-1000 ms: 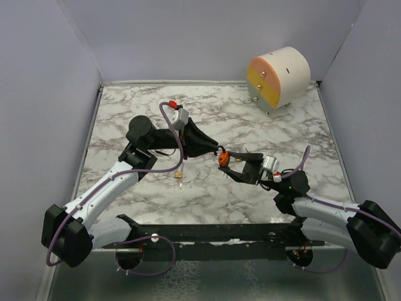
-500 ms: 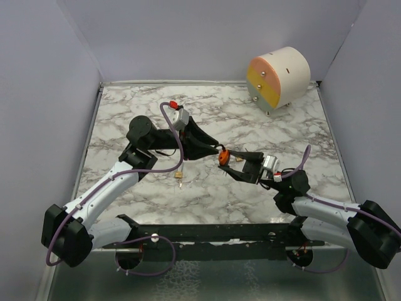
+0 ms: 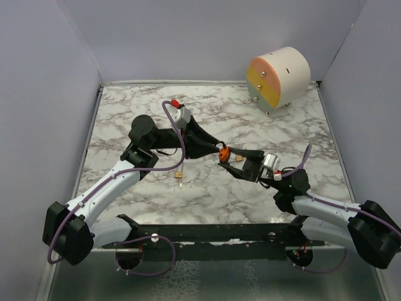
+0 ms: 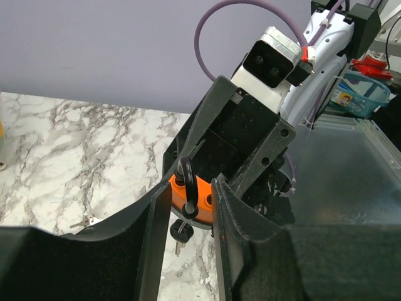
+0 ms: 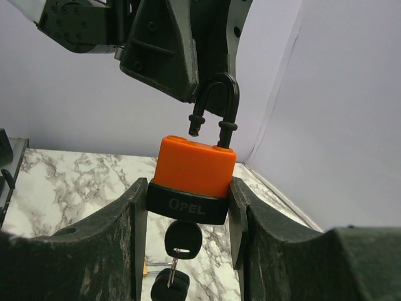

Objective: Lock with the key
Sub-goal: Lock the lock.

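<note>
The right gripper is clamped on 1 padlock, its 2 matte black fingers pressing the glossy black band at the base, which bears raised letters. The padlock body is a smooth, rounded orange block. Its black shackle, a U-shaped hoop, stands up with 1 leg seated and the other lifted clear of the body. 1 key with a black head sits in the underside, and a second key dangles below it. The left gripper has its 2 rough-textured black jaws apart, with the padlock showing in the gap between them; whether they touch it I cannot tell. Both grippers meet in the air above the middle of the white, grey-veined marble table. 1 small brass piece lies on it left of centre. 1 drum, cream-sided with a pink, yellow and orange face, stands at the far right corner.
</note>
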Controlling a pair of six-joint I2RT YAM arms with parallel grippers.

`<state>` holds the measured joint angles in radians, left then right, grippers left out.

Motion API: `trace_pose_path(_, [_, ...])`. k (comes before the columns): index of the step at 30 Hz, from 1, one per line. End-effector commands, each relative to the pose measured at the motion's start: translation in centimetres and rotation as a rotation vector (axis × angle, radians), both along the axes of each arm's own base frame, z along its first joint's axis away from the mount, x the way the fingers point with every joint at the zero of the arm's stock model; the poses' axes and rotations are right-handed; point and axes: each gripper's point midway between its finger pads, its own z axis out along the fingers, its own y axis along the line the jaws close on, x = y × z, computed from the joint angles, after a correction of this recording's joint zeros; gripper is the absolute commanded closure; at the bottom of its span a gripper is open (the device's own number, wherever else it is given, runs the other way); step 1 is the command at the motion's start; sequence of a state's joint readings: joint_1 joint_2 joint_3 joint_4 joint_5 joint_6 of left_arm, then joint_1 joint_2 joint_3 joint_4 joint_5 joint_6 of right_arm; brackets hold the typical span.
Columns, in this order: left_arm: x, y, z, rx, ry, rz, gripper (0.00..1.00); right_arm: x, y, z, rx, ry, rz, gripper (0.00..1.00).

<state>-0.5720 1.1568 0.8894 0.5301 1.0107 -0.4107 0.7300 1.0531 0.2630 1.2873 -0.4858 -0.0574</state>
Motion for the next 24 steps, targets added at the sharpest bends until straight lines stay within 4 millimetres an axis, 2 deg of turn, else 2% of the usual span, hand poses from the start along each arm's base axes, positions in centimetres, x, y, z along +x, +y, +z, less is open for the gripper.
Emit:
trace_pose_path(1, [0.5,-0.2,0.7,-0.019,-0.007,0.030,0.66,0.3,-0.4,2.8,0.060,-0.054,-0.029,0.99])
trace_pose_path(4, [0.8,-0.2,0.8,-0.023,-0.005,0.048,0.69,0.4,-0.1,2.6,0.046,-0.048,-0.024,0.99])
trace_pose_path(6, [1.0,-0.2,0.8,-0.025,-0.003,0.058,0.75,0.5,-0.1,2.4,0.042,-0.044,-0.024,0.99])
trace_pose_path(9, [1.1,-0.2,0.8,-0.026,0.006,0.063,0.98,0.6,-0.1,2.5,0.041,-0.042,-0.030,0.99])
trace_pose_path(10, [1.2,-0.2,0.8,-0.026,0.011,0.069,1.00,0.7,-0.1,2.5,0.039,-0.043,-0.033,0.99])
trace_pose_path(18, [2.8,-0.7,0.2,-0.025,0.119,0.127,1.00,2.8,0.3,3.1,0.017,-0.050,-0.129,0.99])
trace_pose_path(24, [2.9,-0.4,0.7,-0.042,0.114,0.160,1.00,4.4,0.8,2.9,-0.019,-0.079,-0.263,0.99])
